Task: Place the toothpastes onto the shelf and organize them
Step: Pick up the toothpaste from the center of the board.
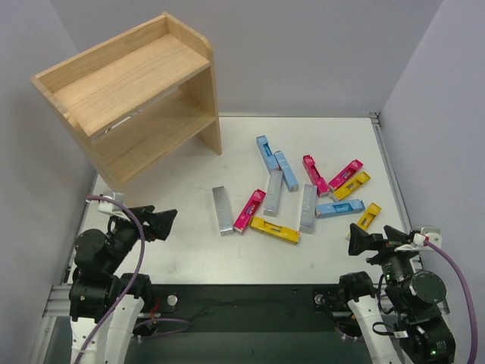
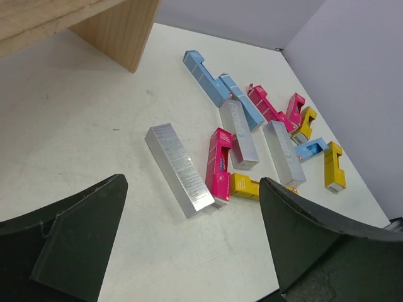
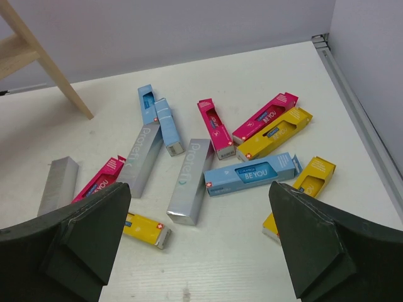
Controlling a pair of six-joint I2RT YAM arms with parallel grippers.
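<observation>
The leftmost silver carton (image 1: 222,210), laid nearly front-to-back, is found ahead-right of the nearer left tool (image 1: 168,223), spread apart like the right tool (image 1: 371,236).

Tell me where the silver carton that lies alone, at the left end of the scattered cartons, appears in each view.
Top external: the silver carton lies just left of centre, almost upright in the picture.
Left wrist: just left of centre, running diagonally.
Right wrist: at the left edge, its lower end hidden.
Shared landmark: the magenta carton beside it, on its right in every view.
</observation>
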